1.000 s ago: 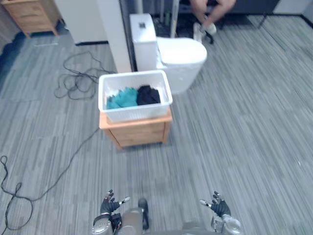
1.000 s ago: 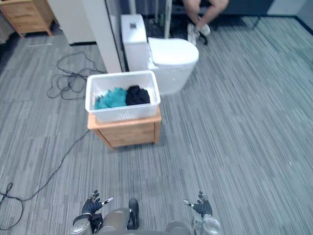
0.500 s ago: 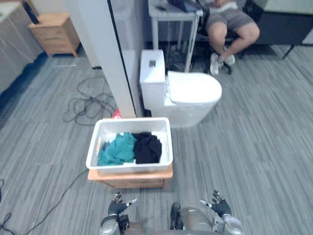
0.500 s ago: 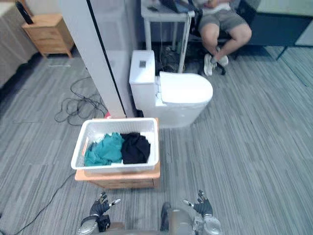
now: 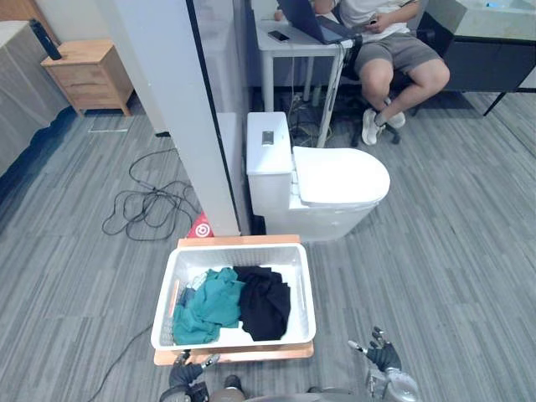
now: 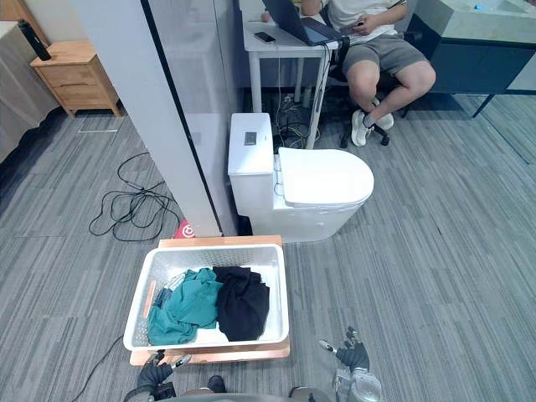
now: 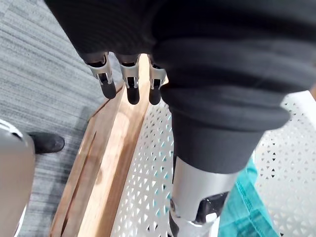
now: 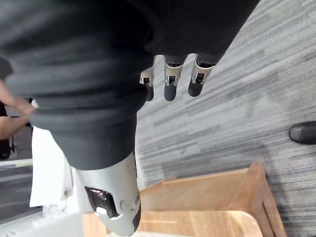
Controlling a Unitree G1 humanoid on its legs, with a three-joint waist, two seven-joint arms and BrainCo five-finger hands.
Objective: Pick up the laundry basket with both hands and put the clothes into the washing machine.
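The low wooden cabinet (image 5: 239, 241) is almost wholly hidden under the white laundry basket (image 5: 304, 289); thin strips of its top show at the far and near sides. The basket sits square on it, in front of the toilet (image 5: 335, 177), holding a crumpled teal garment (image 5: 208, 306) on the left and a black garment (image 5: 266, 303) on the right, touching; what lies beneath them cannot be seen. Both arms are cut off at the bottom of the head views. The left hand (image 5: 186, 371) hangs low just before the basket's near left corner, its fingers (image 7: 129, 81) straight and slightly apart, gripping nothing; in its wrist view they point over the cabinet's edge beside the basket's perforated wall, and whether the tips touch the wood cannot be told. The right hand (image 5: 381, 356) is out over the floor, clearly right of the basket, fingers (image 8: 170, 79) likewise spread and empty. A seated person (image 5: 389, 46) at a desk (image 5: 289, 42) is cut off at the top.
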